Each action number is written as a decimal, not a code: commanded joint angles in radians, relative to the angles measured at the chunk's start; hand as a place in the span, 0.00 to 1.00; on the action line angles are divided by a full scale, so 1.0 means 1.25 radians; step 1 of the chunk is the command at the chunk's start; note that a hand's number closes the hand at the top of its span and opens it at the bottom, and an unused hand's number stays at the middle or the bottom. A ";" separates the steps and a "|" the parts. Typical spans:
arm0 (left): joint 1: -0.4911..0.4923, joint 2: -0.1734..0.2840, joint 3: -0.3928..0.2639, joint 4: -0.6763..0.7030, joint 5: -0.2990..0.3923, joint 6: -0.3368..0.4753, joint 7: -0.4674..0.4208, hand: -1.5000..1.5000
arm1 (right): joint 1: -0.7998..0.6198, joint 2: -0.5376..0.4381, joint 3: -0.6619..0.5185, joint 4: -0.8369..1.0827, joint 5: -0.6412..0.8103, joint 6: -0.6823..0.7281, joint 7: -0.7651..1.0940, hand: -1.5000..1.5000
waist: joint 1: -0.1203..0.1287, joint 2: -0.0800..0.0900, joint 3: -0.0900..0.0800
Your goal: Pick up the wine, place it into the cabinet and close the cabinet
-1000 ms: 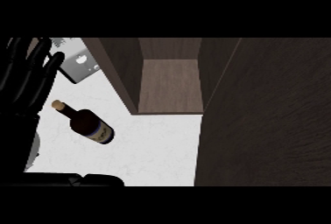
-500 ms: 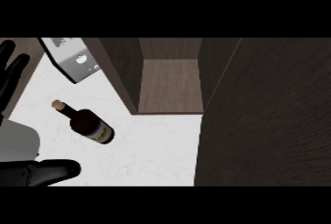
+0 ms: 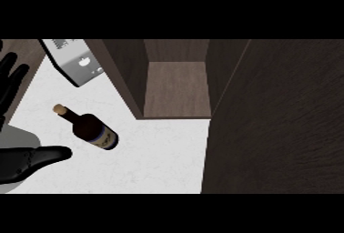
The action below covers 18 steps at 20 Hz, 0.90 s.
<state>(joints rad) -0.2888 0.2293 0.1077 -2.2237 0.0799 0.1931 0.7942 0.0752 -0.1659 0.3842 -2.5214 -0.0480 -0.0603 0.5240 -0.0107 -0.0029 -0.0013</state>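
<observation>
The wine bottle (image 3: 93, 131) lies on its side on the white counter (image 3: 161, 159), dark glass with a pale cork pointing up-left and a label near its base. My left thumb shows at the lower left, its tip a short way left of and below the bottle, not touching it. My left hand (image 3: 9, 84) rests open at the left edge, fingers up. The cabinet (image 3: 176, 86) stands open behind the bottle, with a bare wooden shelf inside.
The cabinet's dark door (image 3: 275, 118) stands swung out and fills the right side of the view. A grey slab-like object (image 3: 75, 63) with white marks leans at the back left beside the cabinet's left wall (image 3: 124, 77).
My left thumb has drawn back toward the left edge. The left hand has slid toward the left edge. The bottle has not moved.
</observation>
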 commanded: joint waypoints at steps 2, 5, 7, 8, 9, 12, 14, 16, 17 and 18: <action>0.048 0.008 0.053 0.027 0.059 -0.038 -0.033 0.00 | 0.000 0.000 0.043 -0.181 0.043 -0.039 0.104 0.00 | 0.002 -0.001 0.000; 0.121 -0.015 0.057 0.053 0.065 -0.064 -0.114 0.00 | 0.046 -0.024 0.019 -0.191 0.001 -0.013 0.067 0.00 | 0.000 -0.001 0.000; 0.154 -0.041 0.017 0.092 0.037 -0.081 -0.177 0.00 | 0.052 -0.013 0.019 -0.203 -0.007 -0.025 0.059 0.00 | -0.007 -0.001 0.000; 0.186 -0.045 0.038 0.134 0.066 -0.110 -0.233 0.00 | 0.042 -0.023 0.011 -0.206 -0.003 -0.027 0.077 0.00 | -0.007 -0.001 -0.001; 0.181 -0.028 0.040 0.122 0.073 -0.125 -0.215 0.00 | 0.026 -0.038 -0.021 -0.209 -0.031 -0.019 0.098 0.00 | -0.002 0.000 0.000; 0.217 -0.028 0.065 0.176 0.087 -0.163 -0.294 0.00 | 0.012 -0.020 0.012 -0.190 0.002 -0.037 0.085 0.00 | 0.000 0.000 0.000; 0.200 -0.057 0.026 0.201 0.038 -0.130 -0.298 0.00 | 0.006 -0.024 0.024 -0.221 0.019 -0.052 0.120 0.00 | -0.006 -0.001 0.000; 0.210 -0.058 0.024 0.252 0.047 -0.162 -0.340 0.00 | 0.019 -0.029 0.009 -0.188 -0.005 -0.034 0.080 0.00 | -0.003 0.000 0.000; 0.165 -0.054 0.031 0.262 0.031 -0.134 -0.321 0.00 | 0.035 -0.030 0.003 -0.209 -0.010 -0.040 0.081 0.00 | -0.008 0.000 0.001; 0.181 -0.048 0.043 0.292 0.057 -0.166 -0.349 0.00 | 0.018 -0.038 0.004 -0.203 -0.010 -0.033 0.090 0.00 | -0.005 0.000 0.000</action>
<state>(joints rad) -0.0584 0.1684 0.1478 -1.9443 0.1442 0.0143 0.4182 0.0511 -0.1843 0.3948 -2.5249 -0.0398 -0.0994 0.5357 -0.0168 -0.0031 -0.0010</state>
